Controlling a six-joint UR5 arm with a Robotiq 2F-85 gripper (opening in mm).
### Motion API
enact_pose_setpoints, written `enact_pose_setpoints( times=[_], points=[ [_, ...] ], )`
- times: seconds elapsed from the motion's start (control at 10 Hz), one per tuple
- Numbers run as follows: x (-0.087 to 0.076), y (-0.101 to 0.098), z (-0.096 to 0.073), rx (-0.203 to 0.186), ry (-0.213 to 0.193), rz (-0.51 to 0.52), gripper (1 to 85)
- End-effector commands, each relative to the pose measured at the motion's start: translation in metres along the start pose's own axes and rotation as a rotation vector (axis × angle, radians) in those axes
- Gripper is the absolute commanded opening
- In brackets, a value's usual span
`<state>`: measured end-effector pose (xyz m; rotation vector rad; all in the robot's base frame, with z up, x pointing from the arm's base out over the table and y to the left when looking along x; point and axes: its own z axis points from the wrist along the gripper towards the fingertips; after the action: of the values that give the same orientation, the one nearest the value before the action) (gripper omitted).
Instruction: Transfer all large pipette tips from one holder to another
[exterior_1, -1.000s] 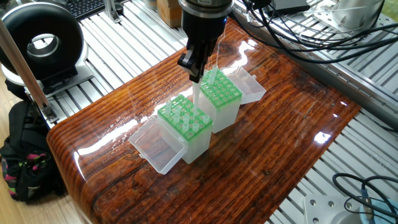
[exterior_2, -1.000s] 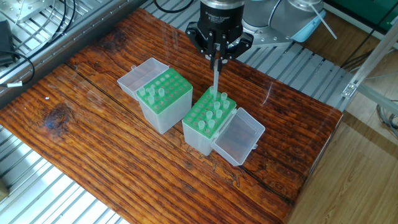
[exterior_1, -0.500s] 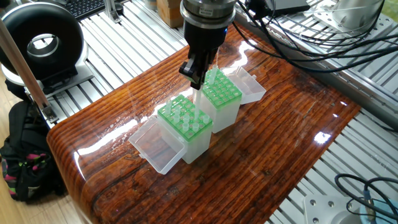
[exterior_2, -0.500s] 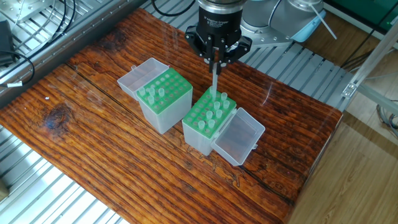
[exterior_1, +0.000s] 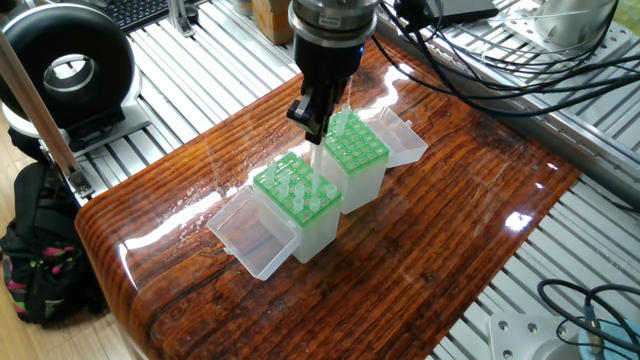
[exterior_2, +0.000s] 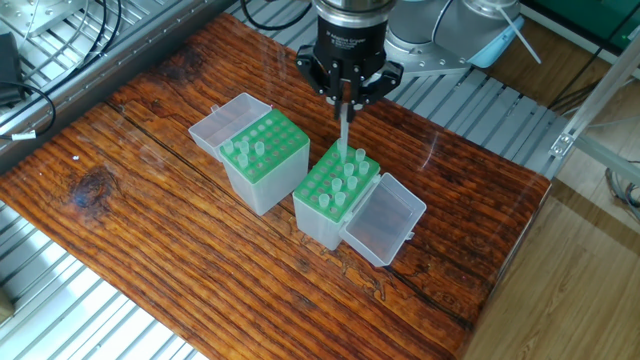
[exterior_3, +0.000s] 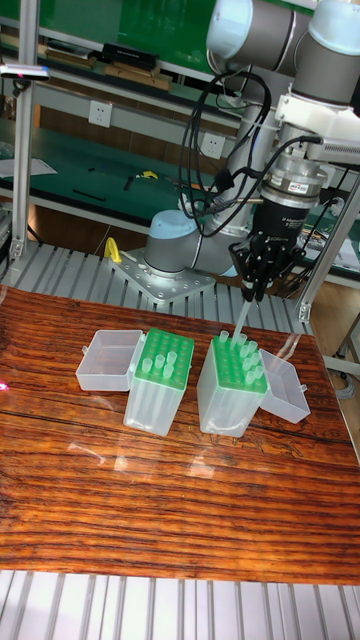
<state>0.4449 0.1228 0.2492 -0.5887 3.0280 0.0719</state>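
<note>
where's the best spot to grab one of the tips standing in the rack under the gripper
Take a pipette tip by the wide open collar standing above the green rack, coming straight down from above. Each stands upright with its narrow end hidden in its hole, so only the top is free. The gripper already holds one that way.

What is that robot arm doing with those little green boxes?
The arm's gripper has its jaws shut on one pipette tip and holds it above the rack on the right in the tall view. That rack has several more tips standing in it. The other rack beside it holds only a few. Both lids are open.
</note>
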Motion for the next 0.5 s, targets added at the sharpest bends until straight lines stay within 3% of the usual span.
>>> enact_pose_setpoints(
  times=[0.0, 0.1, 0.4],
  points=[
    [-0.004, 0.0034, 0.0019, -0.018, -0.006, -0.006, 23.7],
    [-0.0051, 0.0051, 0.0023, -0.025, -0.009, -0.009, 29.3],
    [-0.0057, 0.0055, 0.0027, -0.026, -0.01, -0.012, 31.3]
  ],
)
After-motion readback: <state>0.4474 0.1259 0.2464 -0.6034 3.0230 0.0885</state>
